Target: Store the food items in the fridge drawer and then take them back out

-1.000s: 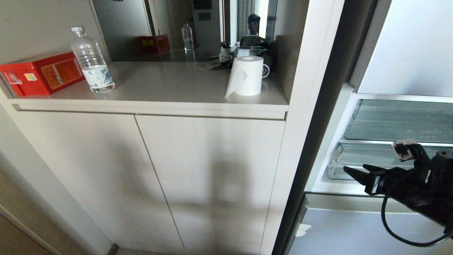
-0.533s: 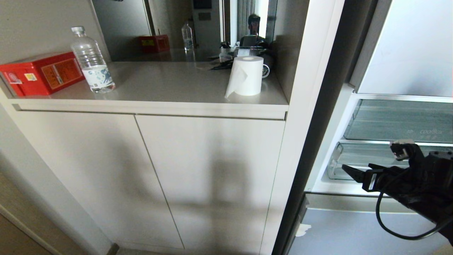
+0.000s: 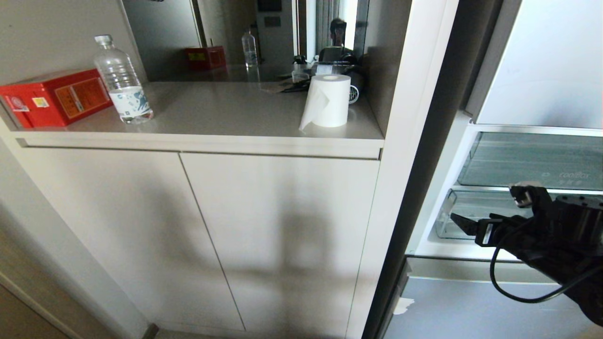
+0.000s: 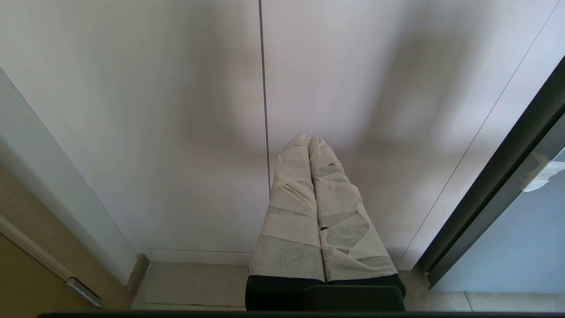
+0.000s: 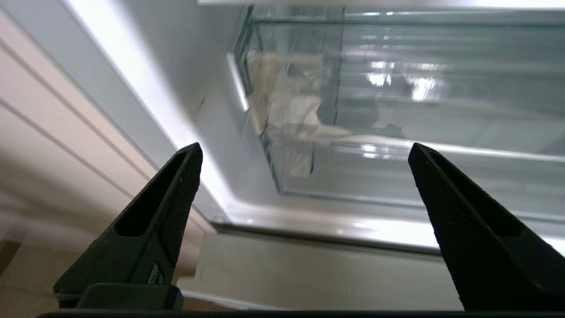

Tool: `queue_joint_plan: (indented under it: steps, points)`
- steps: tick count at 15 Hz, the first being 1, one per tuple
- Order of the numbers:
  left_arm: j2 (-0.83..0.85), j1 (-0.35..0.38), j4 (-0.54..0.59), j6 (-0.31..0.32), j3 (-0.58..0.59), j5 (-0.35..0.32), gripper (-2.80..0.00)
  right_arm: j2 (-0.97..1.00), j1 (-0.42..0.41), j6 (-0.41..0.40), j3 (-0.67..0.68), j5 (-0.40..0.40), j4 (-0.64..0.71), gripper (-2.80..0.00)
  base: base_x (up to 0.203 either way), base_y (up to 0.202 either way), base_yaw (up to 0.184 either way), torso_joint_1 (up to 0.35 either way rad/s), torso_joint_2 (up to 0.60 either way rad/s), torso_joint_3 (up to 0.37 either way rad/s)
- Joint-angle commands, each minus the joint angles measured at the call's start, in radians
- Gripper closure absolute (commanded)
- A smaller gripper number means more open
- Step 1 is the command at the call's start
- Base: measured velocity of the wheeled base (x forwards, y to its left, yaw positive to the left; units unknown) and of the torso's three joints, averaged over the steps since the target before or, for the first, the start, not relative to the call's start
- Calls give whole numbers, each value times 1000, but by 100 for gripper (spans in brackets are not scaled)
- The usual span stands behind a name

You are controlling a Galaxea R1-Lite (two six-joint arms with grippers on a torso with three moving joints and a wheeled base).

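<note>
Right gripper (image 3: 464, 225) reaching in low from the right edge of the head view, black arm roughly level, pointed leftward at the front corner of the fridge drawer (image 3: 476, 212), a looped black cable hanging under the wrist. Spread wide in the right wrist view (image 5: 304, 152): two black, tapered, finely textured fingers (image 5: 176, 185) far apart, nothing between them, nothing held, tips just short of the drawer. Fridge drawer a shallow clear-plastic bin (image 5: 353, 132) with a thick rounded front lip, glossy and full of reflections, seated above a white ledge; contents impossible to make out through the glare, no food item discernible. Above it, a second transparent compartment with a ribbed grey floor. Left gripper (image 4: 309, 140) parked low, pointing at the seam between two smooth pale cabinet doors (image 4: 185, 110), its fingers (image 4: 291, 207) wrapped in wrinkled whitish tape and pressed together, empty. On the matt grey counter (image 3: 226, 113) above the cabinet: a red cardboard box (image 3: 54, 98), an upright clear ribbed plastic water bottle (image 3: 121, 80) just beside it, and, well apart to the right, an upright white paper roll (image 3: 328, 101) with a loose flap.
</note>
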Motion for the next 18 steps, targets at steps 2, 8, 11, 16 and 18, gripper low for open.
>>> queue_joint_plan:
  steps: [2,8,11,16,18]
  points:
    - [2,0,-1,0,0,0,0,34,0,-1,-32,-3,-7,-280,0,0,0,0,0,0]
    - [2,0,-1,-1,0,0,0,50,0,27,-28,-13,-9,-280,0,0,0,0,0,0]
    - [2,0,-1,0,0,0,0,52,3,81,-29,-13,-9,-280,0,0,0,0,0,0]
    - [2,0,-1,0,0,0,0,77,6,84,-42,-14,-9,-280,0,0,0,0,0,0]
    - [2,0,-1,-1,0,0,0,89,6,85,-51,-14,-9,-280,0,0,0,0,0,0]
